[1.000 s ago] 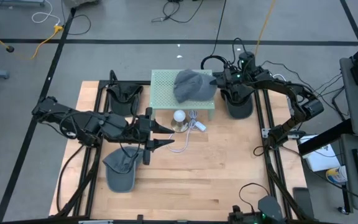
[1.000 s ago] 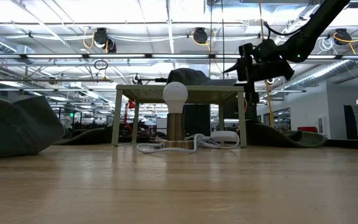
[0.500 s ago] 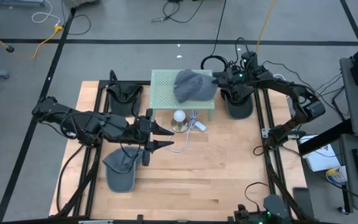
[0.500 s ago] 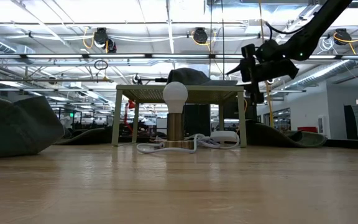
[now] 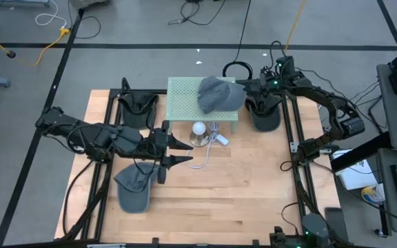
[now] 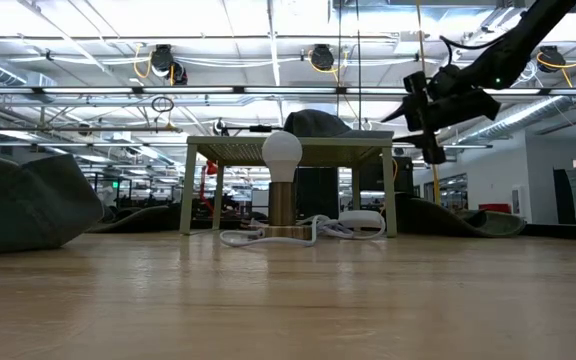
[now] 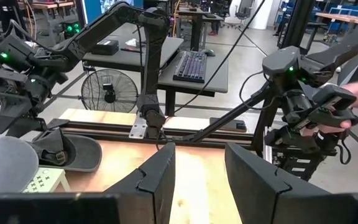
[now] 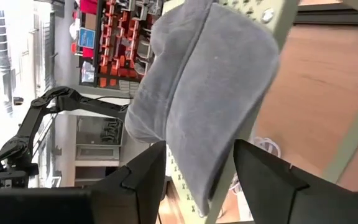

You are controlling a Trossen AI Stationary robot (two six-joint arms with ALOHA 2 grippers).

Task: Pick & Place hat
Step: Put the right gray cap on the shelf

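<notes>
While grey cap [image 5: 220, 94] lay on small green perforated table [image 5: 182, 91], we saw right gripper [image 5: 248, 88] just beside its brim, fingers spread, empty. Below table: bulb lamp [image 5: 198, 129], white cable [image 5: 209, 148]. Left gripper [image 5: 182, 151] parted, empty, above boards near second grey cap [image 5: 134, 190].

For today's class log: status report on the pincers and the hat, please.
Right pincer open, beside the grey hat, not gripping. Hat on the small green table. Left pincer open, idle mid-table. Lamp and its cord below, not blocking.
</notes>
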